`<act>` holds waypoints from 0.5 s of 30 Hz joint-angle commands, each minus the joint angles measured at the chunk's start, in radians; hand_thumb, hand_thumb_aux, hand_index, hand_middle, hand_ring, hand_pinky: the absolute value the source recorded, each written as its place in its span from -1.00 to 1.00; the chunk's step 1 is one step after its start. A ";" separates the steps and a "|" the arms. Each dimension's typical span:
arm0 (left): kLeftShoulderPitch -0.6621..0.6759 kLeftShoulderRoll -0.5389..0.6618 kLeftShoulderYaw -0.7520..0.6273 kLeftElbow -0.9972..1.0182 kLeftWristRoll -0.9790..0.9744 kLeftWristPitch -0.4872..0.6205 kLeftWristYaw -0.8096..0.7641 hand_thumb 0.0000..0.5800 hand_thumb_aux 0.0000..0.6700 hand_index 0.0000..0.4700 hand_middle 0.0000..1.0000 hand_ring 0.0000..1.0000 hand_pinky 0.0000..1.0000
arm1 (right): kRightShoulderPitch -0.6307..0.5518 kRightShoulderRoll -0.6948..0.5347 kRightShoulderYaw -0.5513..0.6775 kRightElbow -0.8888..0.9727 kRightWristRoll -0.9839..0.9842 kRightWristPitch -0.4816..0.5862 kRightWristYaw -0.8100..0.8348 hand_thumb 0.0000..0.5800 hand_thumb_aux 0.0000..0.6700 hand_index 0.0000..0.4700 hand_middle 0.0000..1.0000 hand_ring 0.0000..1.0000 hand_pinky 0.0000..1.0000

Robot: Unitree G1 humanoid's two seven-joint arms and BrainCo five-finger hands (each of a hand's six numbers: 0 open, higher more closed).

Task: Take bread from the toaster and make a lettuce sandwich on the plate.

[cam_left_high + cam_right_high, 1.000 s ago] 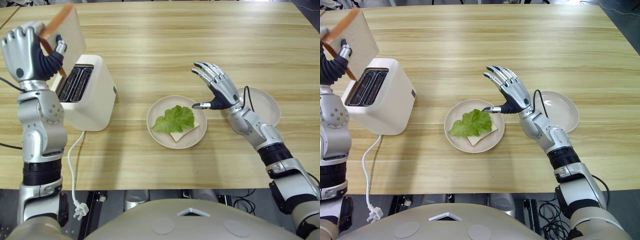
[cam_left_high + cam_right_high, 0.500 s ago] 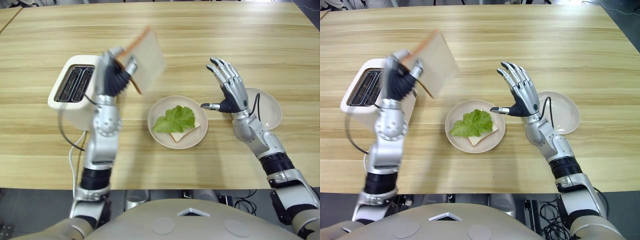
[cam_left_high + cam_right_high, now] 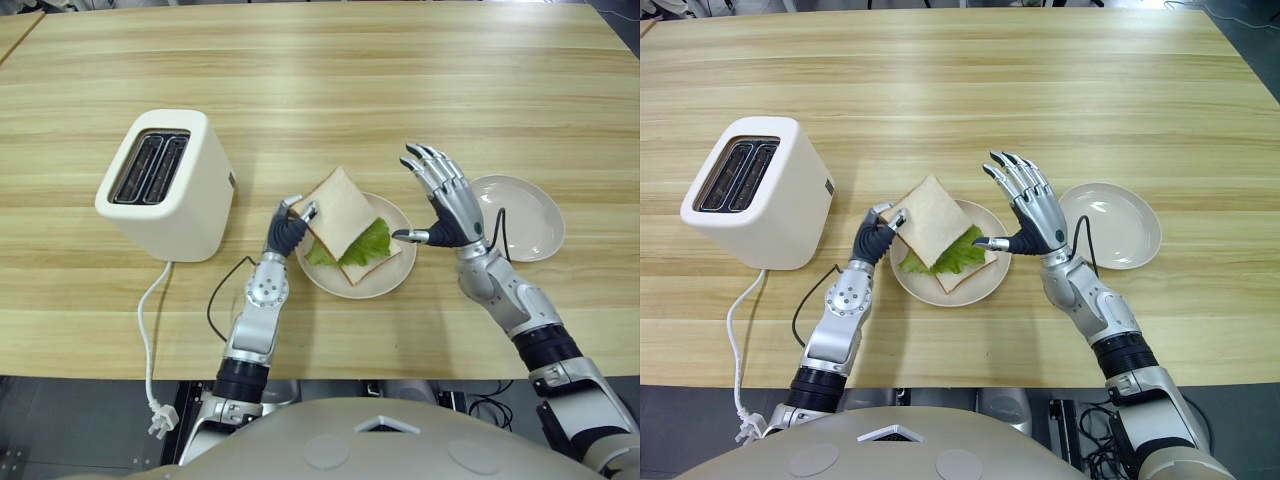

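A counter (image 3: 400,80) of light wooden planks, their grain running left to right, spans the whole scene. On its right side, toward the near edge, lies a small, round, pale plate (image 3: 545,215) with a shallow rim. A white cord (image 3: 143,330) curves across the near left part of the counter and drops over the near edge, and its white plug (image 3: 158,428) hangs below against the dark grey floor (image 3: 60,420). At the far left corner, the edge of another wooden table (image 3: 15,25) stands just beside the counter.
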 commanded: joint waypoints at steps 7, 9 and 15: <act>-0.046 -0.041 -0.045 0.113 -0.133 -0.004 -0.120 1.00 1.00 0.96 1.00 1.00 1.00 | -0.002 0.000 0.055 0.011 -0.040 -0.007 0.016 -1.00 -1.00 -1.00 -0.86 -0.86 -0.86; -0.048 -0.037 -0.045 0.095 -0.159 0.009 -0.140 1.00 1.00 0.96 1.00 1.00 1.00 | -0.002 0.002 0.064 0.022 -0.044 -0.007 0.020 -1.00 -1.00 -1.00 -0.84 -0.84 -0.84; -0.057 -0.022 -0.037 0.063 -0.205 0.029 -0.168 1.00 1.00 0.96 1.00 1.00 1.00 | -0.003 -0.001 0.074 0.037 -0.043 -0.005 0.020 -1.00 -1.00 -1.00 -0.84 -0.84 -0.84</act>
